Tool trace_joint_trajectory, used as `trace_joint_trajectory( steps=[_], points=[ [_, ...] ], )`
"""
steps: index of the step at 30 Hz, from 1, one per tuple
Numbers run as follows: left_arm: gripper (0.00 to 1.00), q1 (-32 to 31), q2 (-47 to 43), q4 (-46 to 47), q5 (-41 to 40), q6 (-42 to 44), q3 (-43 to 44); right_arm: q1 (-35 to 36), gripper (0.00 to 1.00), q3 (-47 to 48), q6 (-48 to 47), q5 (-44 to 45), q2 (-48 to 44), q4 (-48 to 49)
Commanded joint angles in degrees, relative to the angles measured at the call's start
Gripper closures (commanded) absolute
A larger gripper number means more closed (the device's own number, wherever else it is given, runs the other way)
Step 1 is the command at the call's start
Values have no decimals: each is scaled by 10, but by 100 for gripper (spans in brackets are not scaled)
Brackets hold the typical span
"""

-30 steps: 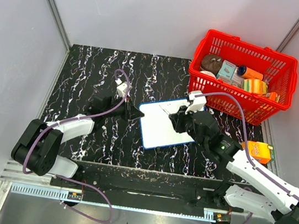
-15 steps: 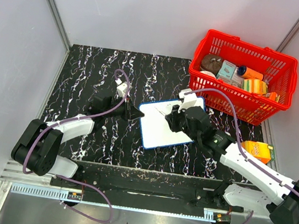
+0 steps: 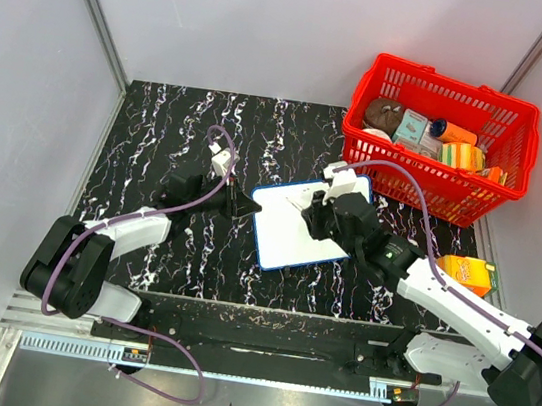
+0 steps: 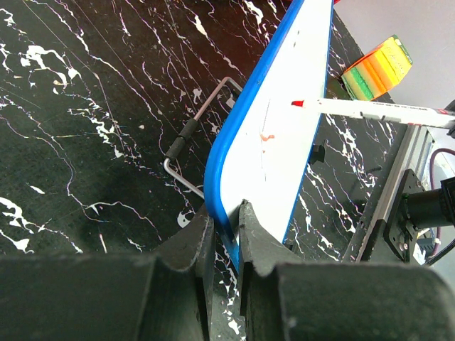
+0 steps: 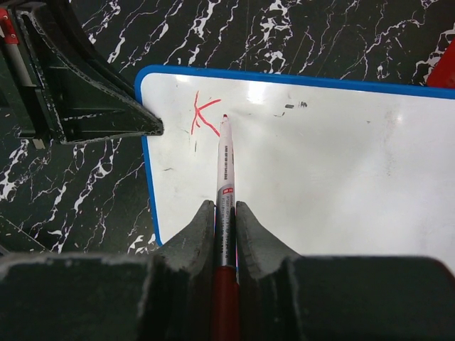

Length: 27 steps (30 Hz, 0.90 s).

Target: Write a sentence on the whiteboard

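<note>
The whiteboard (image 3: 287,234), white with a blue frame, is propped up at a slant above the black marbled table. My left gripper (image 3: 252,206) is shut on its left edge (image 4: 226,213), with the blue frame pinched between the jaws. My right gripper (image 3: 311,207) hovers over the board's upper left part, shut on a red marker (image 5: 225,167). The marker's tip points at the board just right of a red stroke shaped like a K (image 5: 202,115). That stroke is all of the sentence that shows. Whether the tip touches the whiteboard (image 5: 327,163) I cannot tell.
A red basket (image 3: 523,137) full of packaged goods stands at the back right, close behind the board. An orange carton (image 3: 466,273) lies right of the right arm. The board's bent wire stand reaches out behind it to the table.
The right gripper with the marker has lowered a little over the board. The left gripper and the board have stayed put.
</note>
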Motion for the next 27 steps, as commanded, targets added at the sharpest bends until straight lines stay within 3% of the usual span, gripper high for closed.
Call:
trace_joint_trajectory(
  steps=[1, 27],
  points=[
    [100, 4, 10, 4, -76, 85, 10, -1, 100, 10, -3, 33, -1, 10],
    [100, 4, 11, 1, -76, 88, 11, -1, 100, -6, 9, 24, 23, 36]
  ],
)
